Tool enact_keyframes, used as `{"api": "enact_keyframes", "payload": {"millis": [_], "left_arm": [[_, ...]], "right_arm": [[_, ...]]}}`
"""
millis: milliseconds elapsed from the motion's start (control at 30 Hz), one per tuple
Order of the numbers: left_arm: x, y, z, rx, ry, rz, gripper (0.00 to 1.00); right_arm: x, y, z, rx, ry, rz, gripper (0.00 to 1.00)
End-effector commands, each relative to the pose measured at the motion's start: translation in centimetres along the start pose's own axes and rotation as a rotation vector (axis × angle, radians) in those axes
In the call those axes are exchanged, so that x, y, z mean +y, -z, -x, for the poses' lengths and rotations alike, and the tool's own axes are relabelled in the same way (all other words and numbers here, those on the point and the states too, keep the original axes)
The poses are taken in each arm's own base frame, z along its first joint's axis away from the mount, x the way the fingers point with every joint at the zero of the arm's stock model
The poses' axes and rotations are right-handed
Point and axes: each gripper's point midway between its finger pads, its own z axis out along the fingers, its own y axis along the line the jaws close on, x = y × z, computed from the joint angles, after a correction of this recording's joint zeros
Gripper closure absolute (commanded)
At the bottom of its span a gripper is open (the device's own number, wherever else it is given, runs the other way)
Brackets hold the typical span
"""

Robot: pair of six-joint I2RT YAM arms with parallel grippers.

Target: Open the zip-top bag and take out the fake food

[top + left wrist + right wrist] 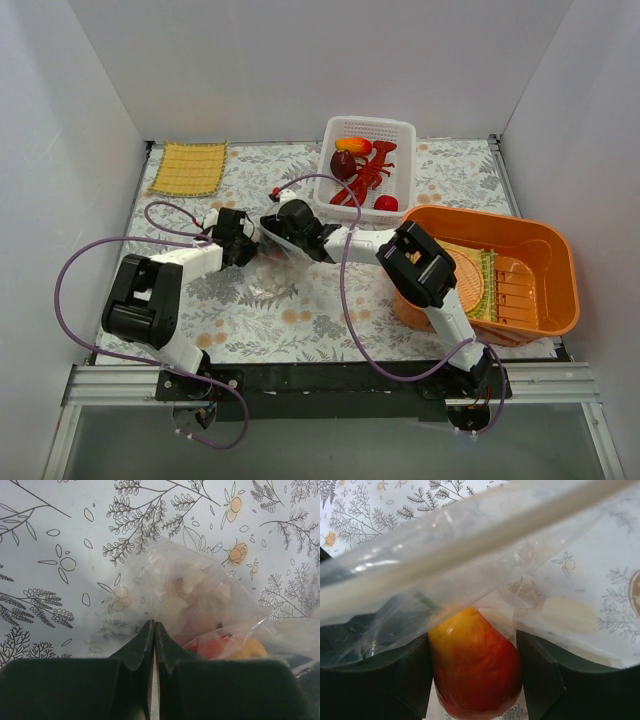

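Lab robot cell: white walls (320, 60), floral-cloth table (300, 305), aluminium rail (560, 382).

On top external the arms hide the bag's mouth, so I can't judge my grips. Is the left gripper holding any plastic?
Observer: Yes. The left wrist view shows the left gripper shut, with a fold of the zip-top bag caught at its tips.
Operator: And the right one, does it have a toy?
Observer: It appears so. In the right wrist view the right gripper has an orange-red fruit between its fingers, touching both, with the bag's zip strip draped across above it.
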Motion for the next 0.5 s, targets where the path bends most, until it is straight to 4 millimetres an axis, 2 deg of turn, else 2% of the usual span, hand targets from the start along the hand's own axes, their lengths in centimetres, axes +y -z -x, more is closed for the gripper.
{"api": "enact_keyframes", "payload": {"millis": [0, 67, 167, 233, 467], "left_arm": [[0.6, 0.0, 0.9, -0.04, -0.005, 0.064, 1.0], [1.6, -0.2, 0.8, -0.041, -0.001, 0.11, 1.0], [3.3, -0.7, 0.7, -0.062, 0.004, 0.182, 1.0], [4.5, -0.9, 0.7, -0.076, 0.007, 0.229, 1.0], [6.3, -1.3, 1.0, -0.111, 0.014, 0.311, 1.0]], "right_arm": [[1.1, 1.6, 2.5, -0.054, 0.011, -0.009, 0.57], [1.5, 2.5, 3.4, -0.061, 0.011, -0.012, 0.58], [1.5, 3.6, 3.7, -0.028, -0.004, -0.028, 0.65], [1.2, 4.6, 3.6, -0.002, -0.019, -0.04, 0.67], [0.4, 7.6, 2.4, 0.1, -0.061, -0.021, 0.67]]}}
